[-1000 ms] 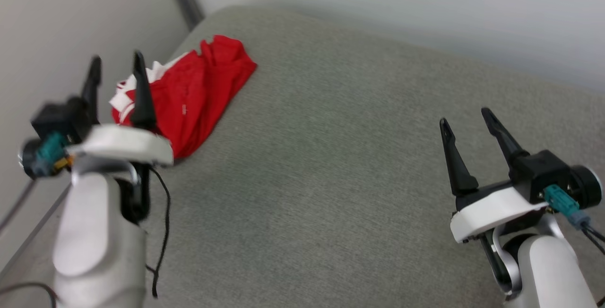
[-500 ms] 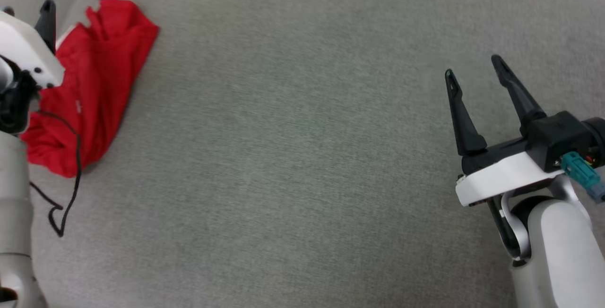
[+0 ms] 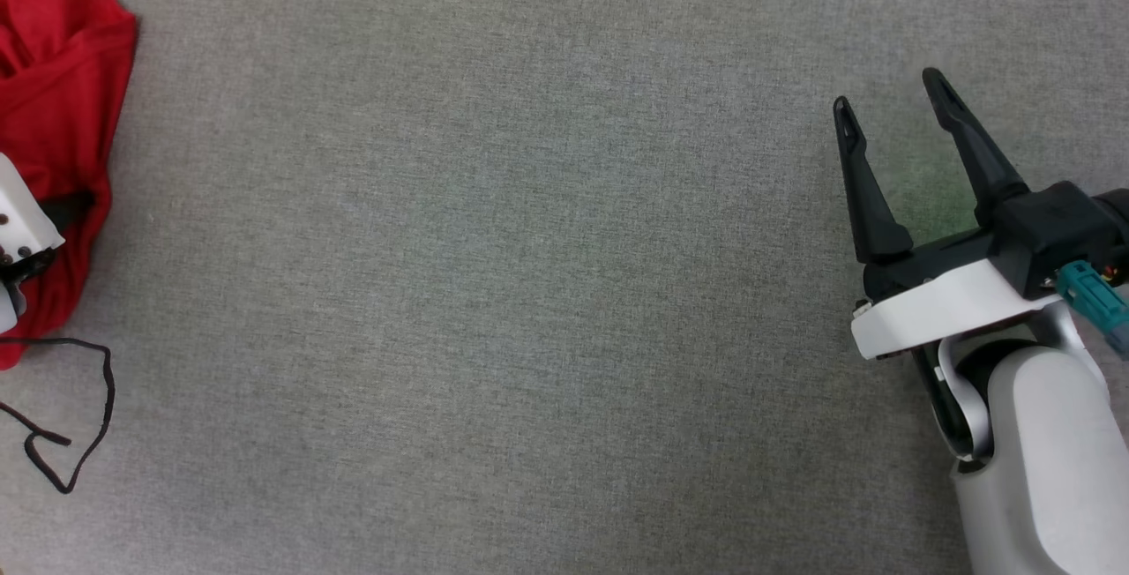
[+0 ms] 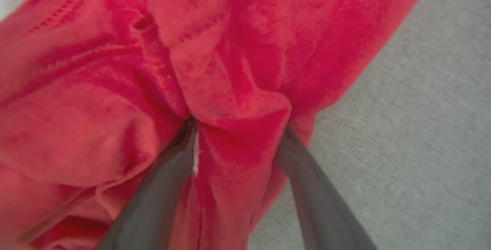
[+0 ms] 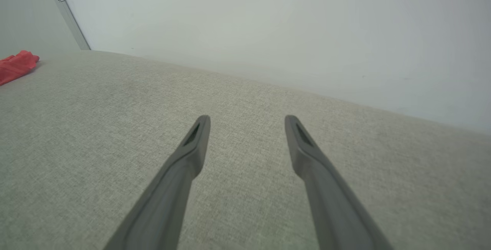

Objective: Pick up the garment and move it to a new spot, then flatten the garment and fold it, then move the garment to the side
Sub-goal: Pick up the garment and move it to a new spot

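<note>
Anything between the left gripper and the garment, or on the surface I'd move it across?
Nothing visible. The left gripper, open, straddles a fold of the garment; the grey surface toward the right gripper is bare. A thin black cable loops beside the garment.

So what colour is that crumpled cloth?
The garment is bright red, clearest in the left wrist view.

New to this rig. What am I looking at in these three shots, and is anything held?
A wheeled robot with two arms, each ending in a two-fingered pincer. The head camera looks down on a grey fabric surface; the right pincer hovers open and empty at lower right. The other two pictures come from wrist cameras, each looking along its own pincer. In the left wrist one, the left pincer is open, its fingers pushed into the crumpled red garment, a fold between them, not yet gripped.
</note>
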